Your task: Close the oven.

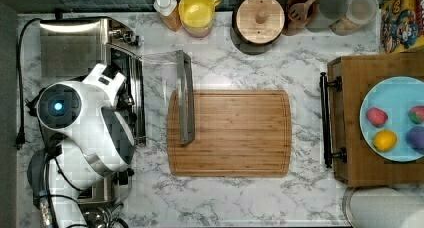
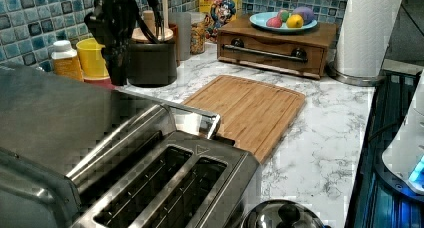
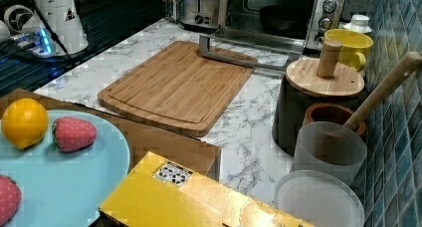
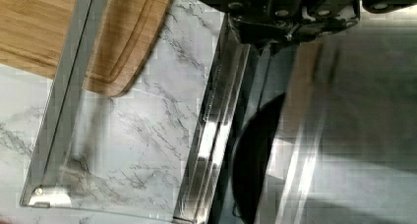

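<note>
The oven is a boxy steel toaster oven on the top view's left, on a marble counter. Its glass door lies open and flat, and the long bar handle rests over the edge of a wooden cutting board. In the right view the oven stands at the far end with its cavity open and a dark pan inside. My arm hangs over the oven. In the left view my gripper points down above the oven's top. In the wrist view the door's handle and the oven's front edge lie below me.
A cutting board fills the counter's middle. A two-slot toaster stands beside the oven. A wooden box carrying a blue plate of fruit is on the top view's right. Jars, a yellow cup and a lidded canister line the back wall.
</note>
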You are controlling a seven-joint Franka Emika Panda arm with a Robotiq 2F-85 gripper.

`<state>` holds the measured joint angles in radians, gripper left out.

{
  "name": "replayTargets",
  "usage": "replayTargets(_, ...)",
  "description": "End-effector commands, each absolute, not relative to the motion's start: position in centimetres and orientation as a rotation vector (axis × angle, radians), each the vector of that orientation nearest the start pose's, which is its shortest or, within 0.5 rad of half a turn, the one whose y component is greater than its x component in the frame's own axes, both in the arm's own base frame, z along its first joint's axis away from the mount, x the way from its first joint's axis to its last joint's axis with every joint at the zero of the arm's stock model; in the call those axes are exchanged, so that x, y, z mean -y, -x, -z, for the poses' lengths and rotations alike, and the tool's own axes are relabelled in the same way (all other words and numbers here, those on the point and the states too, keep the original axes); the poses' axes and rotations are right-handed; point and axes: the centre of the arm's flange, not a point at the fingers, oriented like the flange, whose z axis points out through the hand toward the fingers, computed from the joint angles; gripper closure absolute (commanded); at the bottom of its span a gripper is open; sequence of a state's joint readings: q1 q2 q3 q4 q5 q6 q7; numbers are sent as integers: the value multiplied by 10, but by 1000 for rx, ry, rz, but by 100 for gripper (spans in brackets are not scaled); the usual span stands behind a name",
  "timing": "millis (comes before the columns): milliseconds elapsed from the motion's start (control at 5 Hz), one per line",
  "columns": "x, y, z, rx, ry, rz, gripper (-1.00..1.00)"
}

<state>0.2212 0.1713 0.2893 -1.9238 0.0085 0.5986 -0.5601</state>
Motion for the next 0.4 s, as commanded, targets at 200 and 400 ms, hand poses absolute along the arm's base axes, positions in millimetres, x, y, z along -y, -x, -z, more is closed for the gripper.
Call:
replayTargets(200,-249,-559,-500,176,3038,299,100)
replayTargets(400,-249,-559,-500,175,3038,299,100)
